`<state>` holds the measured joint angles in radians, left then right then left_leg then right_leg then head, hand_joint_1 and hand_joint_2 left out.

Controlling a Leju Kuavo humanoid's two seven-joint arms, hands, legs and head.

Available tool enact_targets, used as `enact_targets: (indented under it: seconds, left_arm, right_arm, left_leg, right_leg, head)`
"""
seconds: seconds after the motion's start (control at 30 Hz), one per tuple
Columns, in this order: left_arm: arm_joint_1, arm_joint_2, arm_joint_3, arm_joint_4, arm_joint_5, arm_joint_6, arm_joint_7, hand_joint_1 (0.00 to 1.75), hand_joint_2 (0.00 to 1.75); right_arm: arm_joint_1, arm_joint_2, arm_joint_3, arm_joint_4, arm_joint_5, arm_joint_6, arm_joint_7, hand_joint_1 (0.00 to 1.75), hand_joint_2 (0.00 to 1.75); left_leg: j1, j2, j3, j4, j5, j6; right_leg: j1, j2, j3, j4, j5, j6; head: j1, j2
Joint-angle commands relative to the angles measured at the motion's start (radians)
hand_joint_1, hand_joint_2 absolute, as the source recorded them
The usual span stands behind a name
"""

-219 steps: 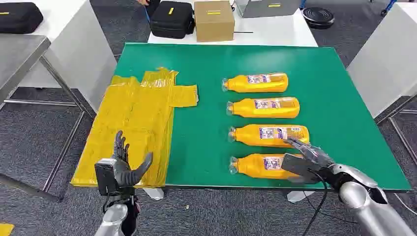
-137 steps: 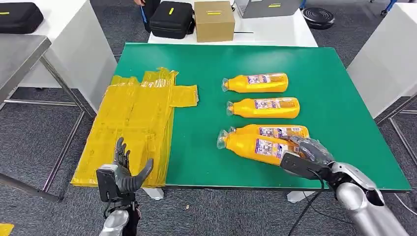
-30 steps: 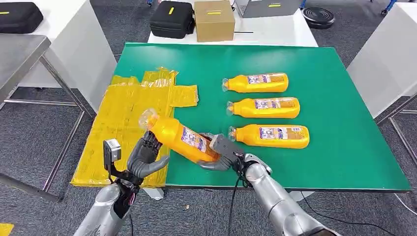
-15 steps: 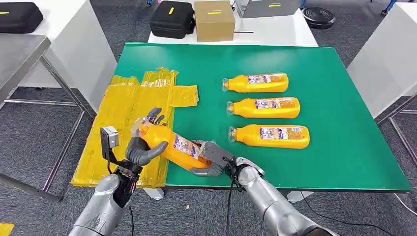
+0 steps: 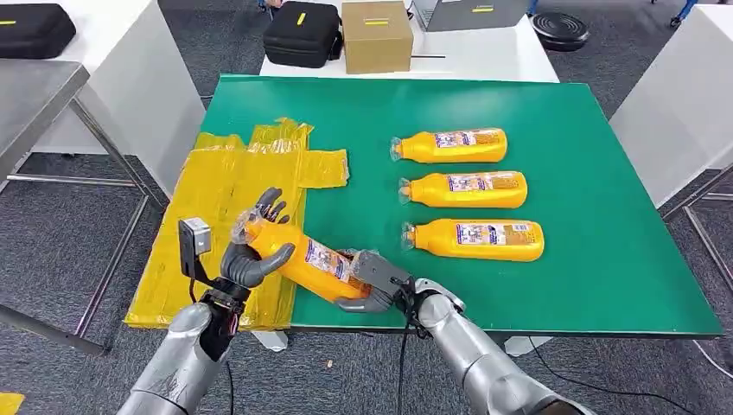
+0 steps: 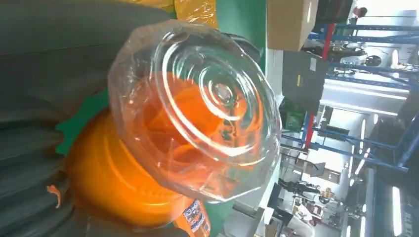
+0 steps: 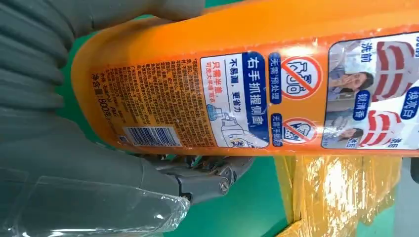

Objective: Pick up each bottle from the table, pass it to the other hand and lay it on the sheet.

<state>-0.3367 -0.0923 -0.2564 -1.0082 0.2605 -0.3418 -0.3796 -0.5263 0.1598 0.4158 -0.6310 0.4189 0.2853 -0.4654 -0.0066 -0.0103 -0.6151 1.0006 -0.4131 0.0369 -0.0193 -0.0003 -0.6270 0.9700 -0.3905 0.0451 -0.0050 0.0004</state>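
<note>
An orange bottle (image 5: pixel 298 252) with a clear faceted cap and a printed label of blue and white panels, red round symbols and a barcode is held in the air above the near edge of the green counter (image 5: pixel 596 216), just where the yellow sheet (image 5: pixel 225 216) meets the bare green. It is tilted, cap end toward the sheet and slightly higher, base end toward the robot's right. The cap end and shoulder are within the open left hand (image 5: pixel 251 251), whose fingers are spread behind the cap; in the left wrist view the transparent cap (image 6: pixel 197 108) is seen end-on with orange showing through it. The base end is gripped by the right hand (image 5: pixel 373 281), thumb below and fingers behind the far side. Three more orange bottles (image 5: pixel 467 188) are laid on their sides in a row on the counter, caps toward the sheet, well apart from the held one.
</note>
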Motion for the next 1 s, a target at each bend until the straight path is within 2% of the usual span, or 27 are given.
enact_targets:
  seconds: [0.03,0.07,0.1,0.13,0.17,0.57,0.73,1.0]
  left_arm:
    - [-0.009,0.034,-0.065,0.017,-0.024,-0.089,-0.004,0.00,1.75]
    - [-0.008,0.035,-0.067,0.019,-0.016,-0.102,0.003,0.03,1.75]
    - [-0.008,0.037,-0.069,0.018,-0.017,-0.102,0.005,0.51,1.75]
    - [-0.011,0.041,-0.078,0.019,-0.026,-0.104,0.007,1.50,1.75]
    - [-0.014,0.044,-0.082,0.021,-0.028,-0.111,0.005,1.75,1.75]
    - [-0.014,0.045,-0.080,0.030,-0.005,-0.161,0.004,1.75,1.75]
    - [-0.019,0.037,-0.064,0.031,0.020,-0.153,0.012,1.75,1.75]
    - [-0.001,0.041,-0.067,-0.005,0.020,-0.147,0.011,1.75,1.75]
  right_arm:
    - [-0.058,-0.017,0.021,0.061,-0.015,-0.014,0.002,1.75,1.75]
    - [-0.060,-0.016,0.019,0.063,-0.019,-0.010,0.000,1.75,1.75]
    - [-0.062,-0.017,0.017,0.063,-0.019,-0.015,0.001,1.75,1.75]
    - [-0.063,-0.019,0.017,0.063,-0.018,-0.018,0.002,1.75,1.75]
    - [-0.062,-0.021,0.017,0.062,-0.014,-0.027,0.004,1.75,1.75]
    - [-0.051,-0.022,0.012,0.055,-0.013,-0.032,0.013,1.75,1.75]
    - [-0.054,-0.025,0.025,0.057,0.003,-0.038,0.018,1.75,1.75]
    - [-0.059,-0.025,0.025,0.060,0.010,-0.064,0.024,1.75,1.75]
  left_leg:
    - [0.002,0.002,0.008,0.001,-0.004,-0.003]
    - [0.001,0.001,0.005,0.000,-0.003,-0.002]
    - [0.001,0.002,0.006,0.001,-0.003,-0.002]
    - [0.001,0.002,0.006,0.000,-0.003,-0.002]
    - [0.001,0.001,0.003,0.000,-0.002,-0.002]
    - [0.002,0.002,0.006,0.001,-0.003,-0.002]
    - [0.001,0.000,0.003,0.000,-0.001,-0.001]
    - [0.002,0.001,0.005,0.001,-0.003,-0.002]
  right_leg:
    - [0.002,0.001,0.008,0.000,-0.004,-0.003]
    - [0.001,0.001,0.005,0.000,-0.002,-0.002]
    - [0.001,0.001,0.006,0.000,-0.003,-0.002]
    - [0.001,0.001,0.006,0.000,-0.003,-0.002]
    - [0.001,0.000,0.003,0.000,-0.002,-0.001]
    - [0.002,0.001,0.006,0.000,-0.003,-0.002]
    - [0.001,0.000,0.002,0.000,-0.001,-0.001]
    - [0.002,0.000,0.005,0.001,-0.003,-0.002]
  head:
    - [0.000,0.000]
    - [0.000,0.000]
    - [0.000,0.000]
    - [0.000,0.000]
    - [0.000,0.000]
    - [0.000,0.000]
    - [0.000,0.000]
    - [0.000,0.000]
